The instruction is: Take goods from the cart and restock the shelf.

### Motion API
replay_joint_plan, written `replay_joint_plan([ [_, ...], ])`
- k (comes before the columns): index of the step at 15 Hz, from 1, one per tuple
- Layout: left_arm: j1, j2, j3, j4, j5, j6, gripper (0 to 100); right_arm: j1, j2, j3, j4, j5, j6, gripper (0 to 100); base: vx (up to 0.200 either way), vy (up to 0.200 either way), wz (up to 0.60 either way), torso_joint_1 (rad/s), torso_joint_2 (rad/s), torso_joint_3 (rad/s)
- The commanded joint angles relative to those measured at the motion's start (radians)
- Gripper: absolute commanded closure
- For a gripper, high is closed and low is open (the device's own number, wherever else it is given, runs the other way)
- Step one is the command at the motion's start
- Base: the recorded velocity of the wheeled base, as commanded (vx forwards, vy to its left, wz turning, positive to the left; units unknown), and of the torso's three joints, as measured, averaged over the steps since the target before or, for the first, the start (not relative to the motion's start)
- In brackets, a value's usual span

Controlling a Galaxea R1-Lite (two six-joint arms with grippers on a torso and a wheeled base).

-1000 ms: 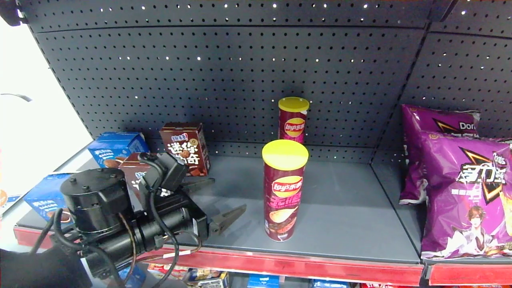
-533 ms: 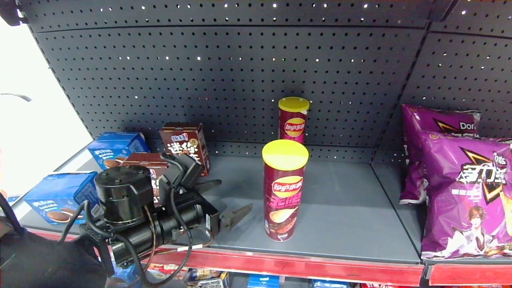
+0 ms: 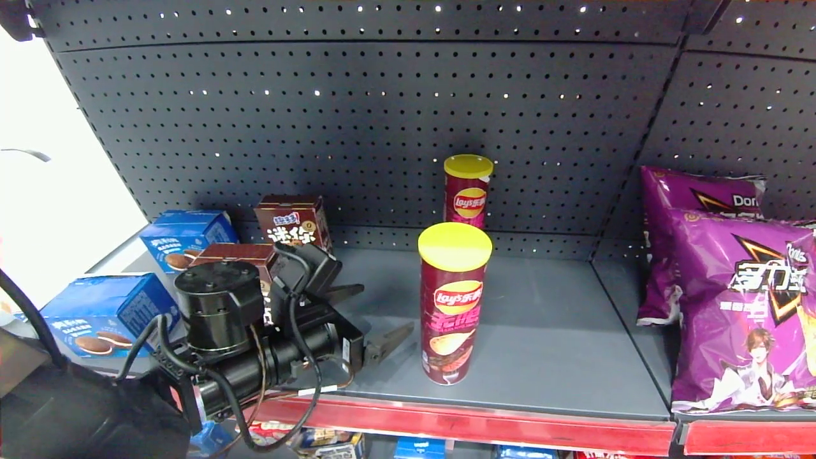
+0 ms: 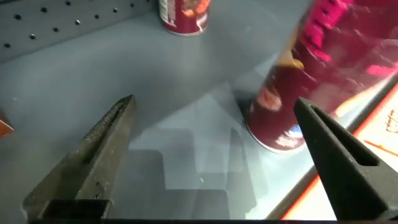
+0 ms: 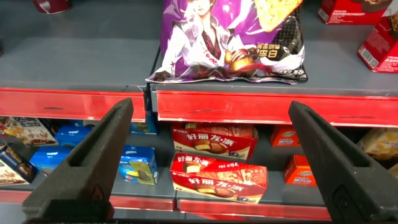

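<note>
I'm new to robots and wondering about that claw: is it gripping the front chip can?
No, the left gripper is open and empty, off to the left of the front chip can.

The bare shelf (image 3: 548, 338) floor lies open between the front can (image 3: 452, 306) and the purple bags (image 3: 733, 299) on the right. The rear can (image 3: 467, 191) stands by the back panel (image 3: 382, 127), with a gap between the 2 cans. Boxes (image 3: 296, 229) crowd the left end. The left tool (image 3: 386, 310), jaws apart, sits just left of the front can, leaving a narrow gap.
</note>
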Motion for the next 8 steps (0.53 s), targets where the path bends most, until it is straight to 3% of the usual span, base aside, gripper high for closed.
replay_joint_plan([
  [1,-0.006,0.025,-0.033,0.000,0.018,0.000,0,0.000,0.002,0.000,0.000,0.000,0.000,0,0.000,0.000,0.00,0.000,0.00,0.000],
  [8,-0.044,0.031,-0.052,0.000,0.021,0.000,0,0.000,0.002,0.000,0.000,0.000,0.000,0,0.000,0.000,0.00,0.000,0.00,0.000],
])
